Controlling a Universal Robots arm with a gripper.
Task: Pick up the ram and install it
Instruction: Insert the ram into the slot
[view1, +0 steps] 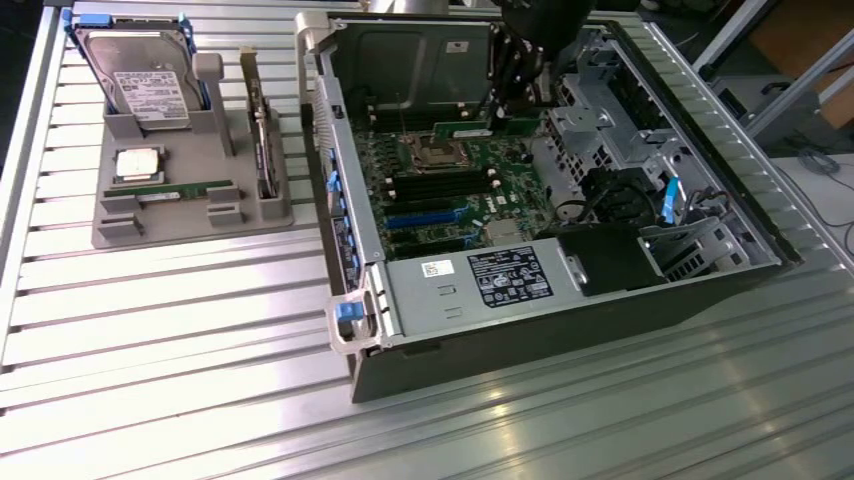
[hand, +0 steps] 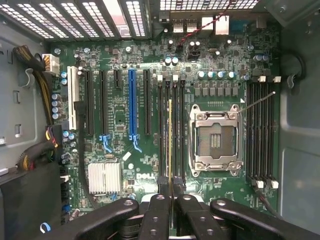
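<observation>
Green and thin, the ram (hand: 170, 140) appears edge-on in the wrist view as a narrow yellow-green line, so its chips and label cannot be seen there. The black fingers (hand: 158, 215) of the hand (hand: 171, 202) are pressed together on the middle of it. The stick lies along the black memory slots (hand: 161, 130) just beside the open processor socket (hand: 216, 137). Whether its edge touches a slot cannot be told.

White printing on the motherboard (hand: 120, 115) near the finned heatsink (hand: 104, 177) appears to read DELL; the other board markings are too small to read. In the exterior view the power supply (view1: 454, 290) carries a black label (view1: 511, 276) and a white label (view1: 435, 268), both illegible.

On the ribbed metal desk (view1: 200, 350), at the exterior view's left of the open computer case (view1: 561, 335), stands a grey fixture tray (view1: 160, 228). It holds a hard drive (view1: 140, 80) with an unreadable white label, a square silver processor chip (view1: 138, 163) and a second ram stick (view1: 180, 192) standing on its long edge. The dark arm is cut off at the upper edge of that view and hides part of the case interior.
</observation>
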